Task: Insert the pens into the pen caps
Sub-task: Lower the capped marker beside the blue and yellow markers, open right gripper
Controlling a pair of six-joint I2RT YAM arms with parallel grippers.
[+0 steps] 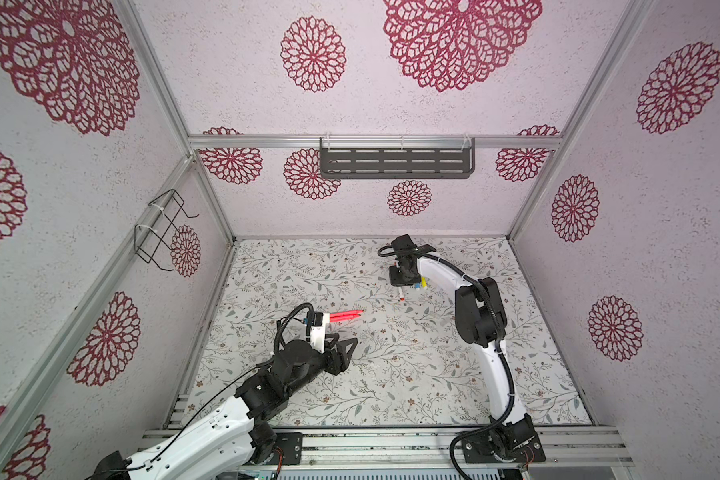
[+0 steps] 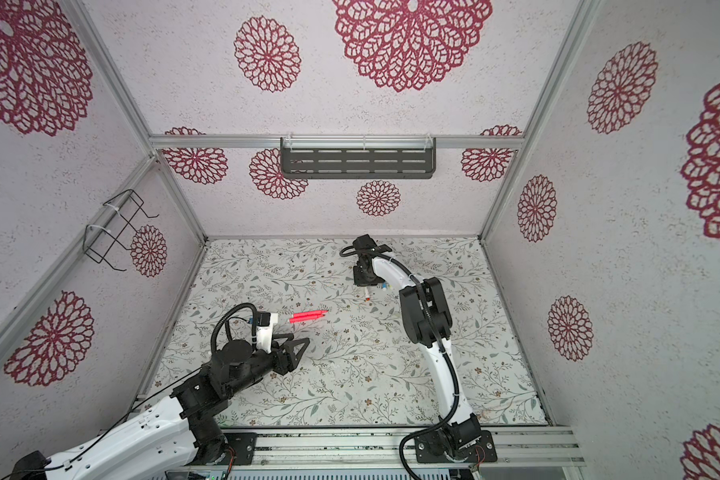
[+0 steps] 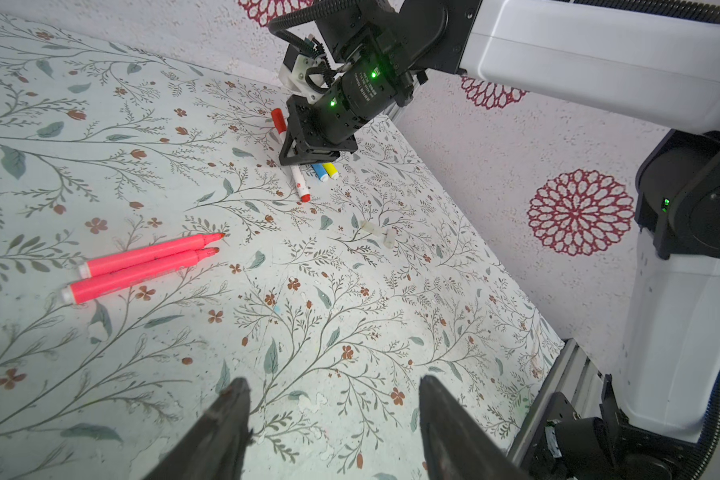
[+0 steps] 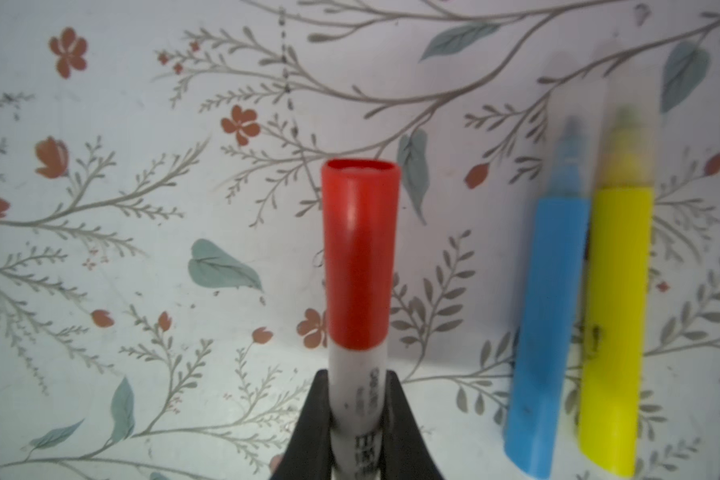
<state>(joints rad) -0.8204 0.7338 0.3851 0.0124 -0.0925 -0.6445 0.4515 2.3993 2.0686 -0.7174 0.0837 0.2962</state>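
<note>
white pen (image 4: pixel 355 374) wearing red cap (image 4: pixel 358 249), pink pens (image 3: pixel 134 276) uncapped

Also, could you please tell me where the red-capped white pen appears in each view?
In both top views: the white pen pokes from the right claw, far middle.
Left wrist view: under that claw, beyond the pink pens.
Right wrist view: centre, gripped.
Shared landmark: yellow pen alongside.

This is a robot test cell in a lab. An aluminium frame (image 1: pixel 267 142) boxes in papered walls (image 1: pixel 661 291) and a floral-print table (image 1: pixel 391 374). Two robot arms (image 1: pixel 501 374) are bolted to a slotted rail (image 1: pixel 391 440) at 6 o'clock. A slotted shelf (image 1: pixel 395 163) hangs at 12, a wire rack (image 1: pixel 155 232) at 9.
</note>
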